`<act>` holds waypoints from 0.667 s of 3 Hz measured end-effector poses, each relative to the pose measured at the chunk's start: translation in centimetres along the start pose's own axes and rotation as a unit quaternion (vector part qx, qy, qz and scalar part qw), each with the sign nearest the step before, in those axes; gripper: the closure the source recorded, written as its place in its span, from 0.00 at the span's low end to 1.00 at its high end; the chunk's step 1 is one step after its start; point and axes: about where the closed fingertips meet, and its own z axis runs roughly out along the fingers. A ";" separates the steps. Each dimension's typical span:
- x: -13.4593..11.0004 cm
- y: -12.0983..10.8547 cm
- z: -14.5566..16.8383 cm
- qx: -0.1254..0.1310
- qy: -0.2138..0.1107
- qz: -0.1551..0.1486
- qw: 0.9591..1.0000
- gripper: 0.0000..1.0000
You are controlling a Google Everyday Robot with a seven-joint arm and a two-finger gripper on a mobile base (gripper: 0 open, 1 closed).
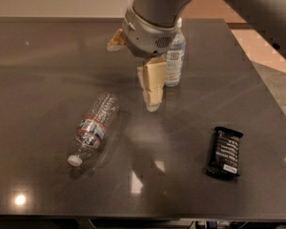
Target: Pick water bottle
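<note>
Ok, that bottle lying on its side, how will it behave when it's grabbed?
Lying on its side on the smooth table, the water bottle will probably roll if nudged. Its thin ribbed plastic may dent under a squeeze. The gripper hangs over the table beyond it, beside the upright bottle.

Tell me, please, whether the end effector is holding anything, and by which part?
Nothing is held. The end effector hangs beside the upright bottle, apart from the water bottle lying on the table.

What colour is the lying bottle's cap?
The cap is white, camera view. The gripper hangs beside the upright bottle.
</note>
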 end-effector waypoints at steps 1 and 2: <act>-2.1 -0.5 3.3 -0.027 0.006 -0.077 0.997 0.00; -3.5 -0.2 6.4 -0.057 0.016 -0.147 0.987 0.00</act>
